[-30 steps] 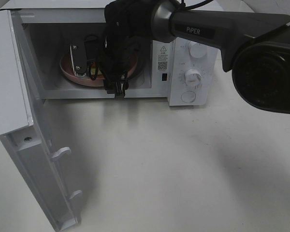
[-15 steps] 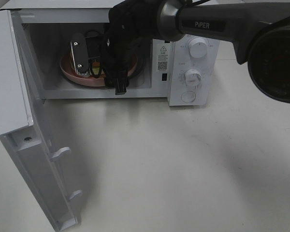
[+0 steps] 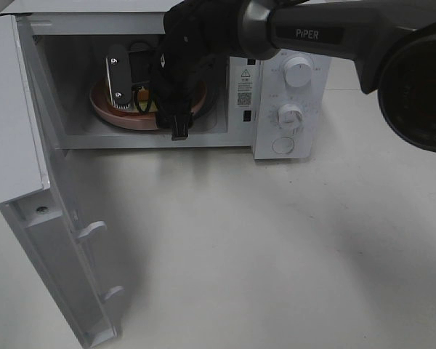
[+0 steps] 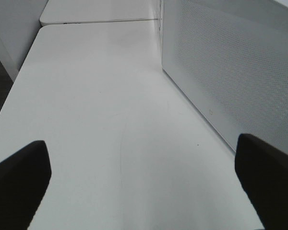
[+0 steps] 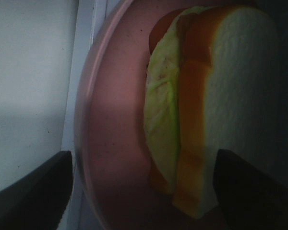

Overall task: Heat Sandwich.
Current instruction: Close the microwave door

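Observation:
The sandwich [image 5: 216, 96], white bread with yellow-green filling, lies on a round pink plate [image 5: 110, 120] inside the open microwave [image 3: 276, 43]. In the exterior high view only a sliver of the sandwich [image 3: 142, 100] shows on the plate [image 3: 102, 109], behind the black arm. My right gripper [image 3: 134, 83] reaches into the cavity just above the plate. It is open: in the right wrist view its fingers [image 5: 29, 191] stand wide apart, with the sandwich between and below them. My left gripper [image 4: 144, 191] is open over bare table beside the microwave's perforated side wall [image 4: 230, 72].
The microwave door [image 3: 29, 182] swings out to the left and reaches toward the table's front edge. Two knobs [image 3: 298, 73] and a button [image 3: 283, 145] sit on the panel to the right of the cavity. White table [image 3: 276, 240] stretches in front.
My right gripper has risen a little above the plate inside the cavity, and the arm has shifted slightly right. The plate and sandwich have stayed put. The left gripper is unchanged.

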{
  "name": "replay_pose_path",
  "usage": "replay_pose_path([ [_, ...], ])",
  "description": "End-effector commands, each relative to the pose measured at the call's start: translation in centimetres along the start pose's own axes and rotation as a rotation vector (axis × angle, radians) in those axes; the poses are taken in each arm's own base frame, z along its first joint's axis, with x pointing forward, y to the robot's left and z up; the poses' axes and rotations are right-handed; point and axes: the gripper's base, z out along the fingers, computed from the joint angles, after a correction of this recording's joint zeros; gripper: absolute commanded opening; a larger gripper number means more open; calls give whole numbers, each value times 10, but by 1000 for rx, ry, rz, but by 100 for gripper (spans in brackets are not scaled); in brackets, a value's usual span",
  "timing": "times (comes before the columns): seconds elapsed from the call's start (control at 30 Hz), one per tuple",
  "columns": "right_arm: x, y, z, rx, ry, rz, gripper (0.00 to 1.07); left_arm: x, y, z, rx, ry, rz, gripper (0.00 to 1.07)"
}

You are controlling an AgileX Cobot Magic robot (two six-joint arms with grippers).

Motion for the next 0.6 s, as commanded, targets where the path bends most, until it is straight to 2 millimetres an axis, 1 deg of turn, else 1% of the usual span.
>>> replay_pose_path([
  [0.03, -5, -5, -12, 39, -17, 24, 77, 2, 0, -4, -2, -24, 1, 106],
  [0.17, -4, -2, -13, 38, -18, 27, 76, 2, 0, -4, -2, -24, 1, 106],
  [0.33, 0, 3, -21, 41, -14, 6, 76, 2, 0, -4, -2, -24, 1, 106],
  [0.5, 2, 8, -29, 35, -17, 22, 76, 2, 0, -4, -2, -24, 1, 106],
  [0.6, 2, 14, -37, 42, -20, 22, 76, 2, 0, -4, -2, -24, 1, 106],
])
